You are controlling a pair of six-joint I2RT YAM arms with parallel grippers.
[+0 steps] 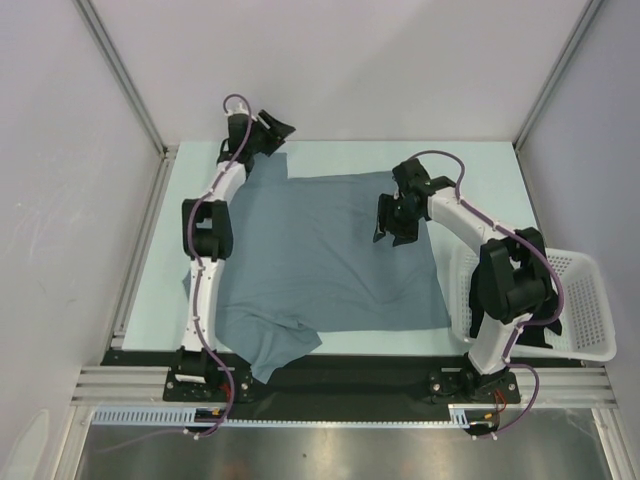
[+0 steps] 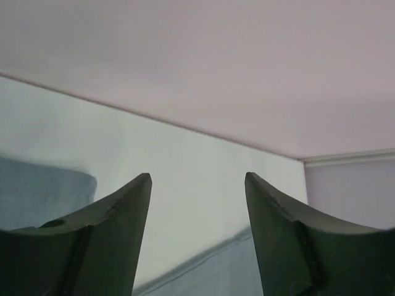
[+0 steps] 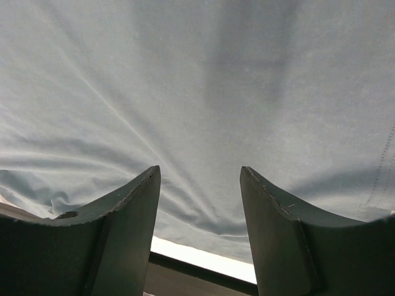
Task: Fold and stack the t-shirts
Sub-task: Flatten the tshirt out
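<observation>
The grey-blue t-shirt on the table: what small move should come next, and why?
Probably lower the right gripper and pinch the t-shirt near its right edge. The shirt lies spread mostly flat, and that gripper hovers just over it, open and empty.

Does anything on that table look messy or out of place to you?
Mostly tidy. The grey-blue t-shirt lies spread fairly flat, but its near-left corner is rumpled and doubled over, and it spills past the table front edge onto the black strip there. Nothing looks torn, spilled or broken.
</observation>
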